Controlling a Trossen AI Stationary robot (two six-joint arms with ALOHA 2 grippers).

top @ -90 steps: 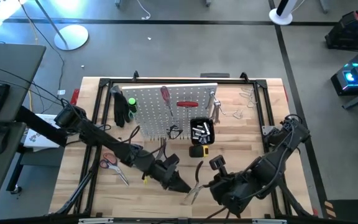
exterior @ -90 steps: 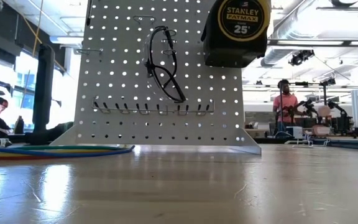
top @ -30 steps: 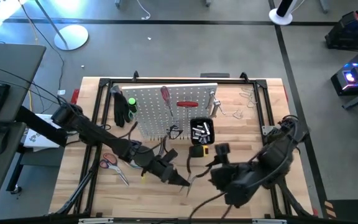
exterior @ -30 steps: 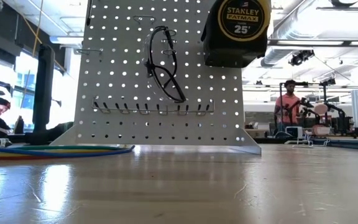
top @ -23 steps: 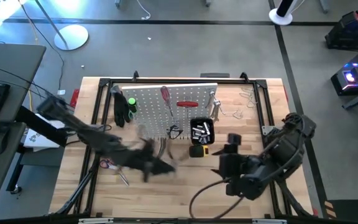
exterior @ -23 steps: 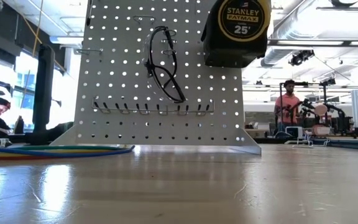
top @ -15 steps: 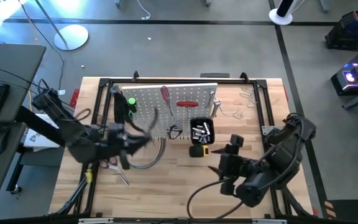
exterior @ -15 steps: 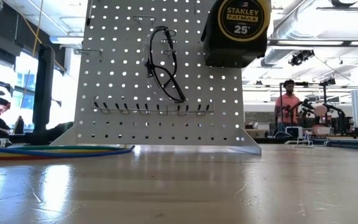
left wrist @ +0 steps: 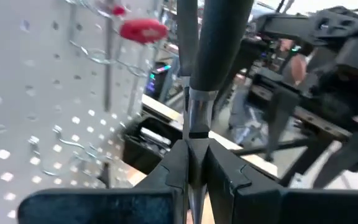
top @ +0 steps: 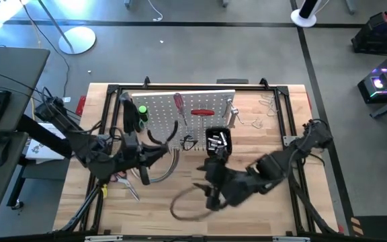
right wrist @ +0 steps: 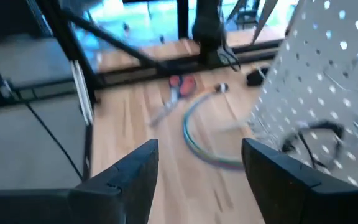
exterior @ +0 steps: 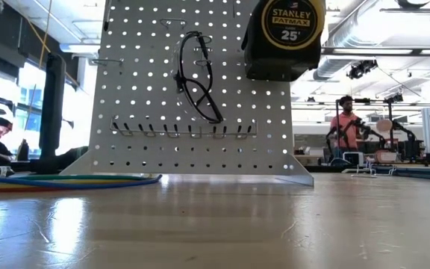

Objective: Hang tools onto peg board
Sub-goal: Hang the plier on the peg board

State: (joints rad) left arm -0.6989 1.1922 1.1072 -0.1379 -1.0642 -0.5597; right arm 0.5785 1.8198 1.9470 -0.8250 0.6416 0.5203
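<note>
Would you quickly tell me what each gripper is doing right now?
Left gripper: shut on the pliers, beside the peg board.
Right gripper: open, holding nothing.

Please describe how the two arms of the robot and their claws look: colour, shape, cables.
Both arms are dark, almost black, built of jointed segments. The left claw has two dark angular fingers with stepped edges. The right claw has two broad, dark, flat-sided fingers. A dark cable hangs in a loop from the right arm; thin cables run along the left arm. No markings are legible.
</note>
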